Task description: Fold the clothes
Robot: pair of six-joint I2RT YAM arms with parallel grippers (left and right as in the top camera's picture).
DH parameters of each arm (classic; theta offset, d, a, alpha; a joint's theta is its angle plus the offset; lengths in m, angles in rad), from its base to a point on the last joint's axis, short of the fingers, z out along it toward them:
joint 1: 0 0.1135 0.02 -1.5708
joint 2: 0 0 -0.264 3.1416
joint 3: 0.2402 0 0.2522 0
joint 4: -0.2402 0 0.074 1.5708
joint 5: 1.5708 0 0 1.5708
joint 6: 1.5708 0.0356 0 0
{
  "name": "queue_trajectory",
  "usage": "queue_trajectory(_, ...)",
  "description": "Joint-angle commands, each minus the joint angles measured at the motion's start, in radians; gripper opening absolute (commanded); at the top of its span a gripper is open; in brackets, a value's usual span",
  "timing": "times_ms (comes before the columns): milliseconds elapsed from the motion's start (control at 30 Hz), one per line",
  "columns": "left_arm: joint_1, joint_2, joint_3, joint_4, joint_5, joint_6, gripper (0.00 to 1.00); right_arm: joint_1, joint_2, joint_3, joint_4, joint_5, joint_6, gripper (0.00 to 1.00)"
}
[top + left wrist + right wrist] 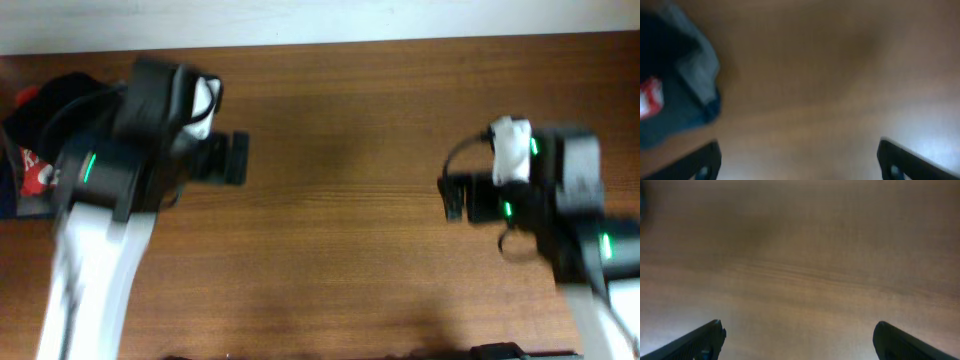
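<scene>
Black cloth: the clothes (58,97) lie bunched at upper left, partly under the left arm, beside a red shirt (38,172). Probably limp, light, saggy; pinch a hem corner. Left gripper (236,158) and right gripper (455,195) gape wide, empty, over the wooden table (340,150).

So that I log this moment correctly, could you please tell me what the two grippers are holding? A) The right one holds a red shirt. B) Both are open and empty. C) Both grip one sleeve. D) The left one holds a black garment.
B: the left gripper and the right gripper each show fingers spread wide, with only the wooden table between them.
</scene>
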Motion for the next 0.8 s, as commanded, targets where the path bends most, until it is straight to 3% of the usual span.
queue_trajectory(0,-0.018,-0.383,-0.322,0.214,-0.106,0.079,0.99,0.021,-0.308,-0.241,0.15,0.044,0.011,0.99)
queue_trajectory(133,0.021,-0.666,-0.65,0.445,-0.197,0.09,0.99,0.02,-0.524,-0.39,0.235,0.085,0.011,0.99)
queue_trajectory(267,0.05,-0.88,-0.906,0.595,-0.314,0.09,0.99,0.02,-0.644,-0.454,0.159,0.086,0.011,0.99)
queue_trajectory(467,0.05,-0.963,-1.028,0.452,-0.314,0.09,0.99,0.02,-0.649,-0.454,0.014,0.086,0.011,0.99)
queue_trajectory(767,0.05,-0.963,-1.028,0.219,-0.314,0.09,0.99,0.02,-0.649,-0.454,0.003,0.086,0.011,0.99)
